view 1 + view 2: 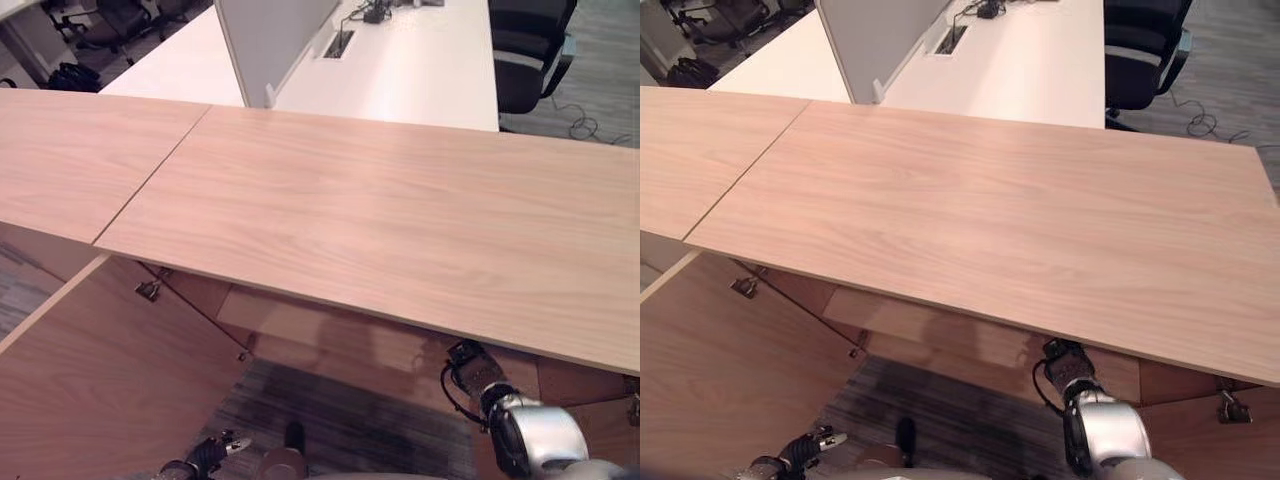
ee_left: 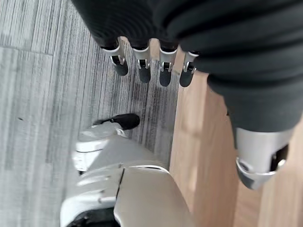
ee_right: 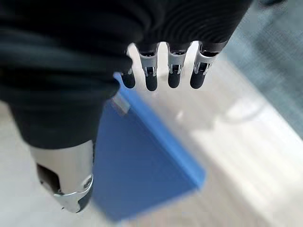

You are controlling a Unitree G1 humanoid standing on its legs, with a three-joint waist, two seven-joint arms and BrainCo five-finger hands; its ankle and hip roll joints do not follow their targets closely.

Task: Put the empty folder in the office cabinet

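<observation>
the blue folder (image 3: 142, 165) lies flat on a pale wooden shelf (image 3: 236, 142) inside the cabinet (image 1: 400, 230), just under the right hand (image 3: 161, 71). that hand hangs above the folder with its fingers straight and loose, holding nothing. the left hand (image 2: 151, 61) hangs low beside the cabinet's open door (image 1: 90, 370), over the grey floor (image 2: 47, 94), fingers straight, holding nothing too.

The cabinet top (image 1: 400, 220) overhangs the right hand (image 3: 161, 71); the folder (image 3: 142, 165) lies just beyond, seemingly untouched.
</observation>
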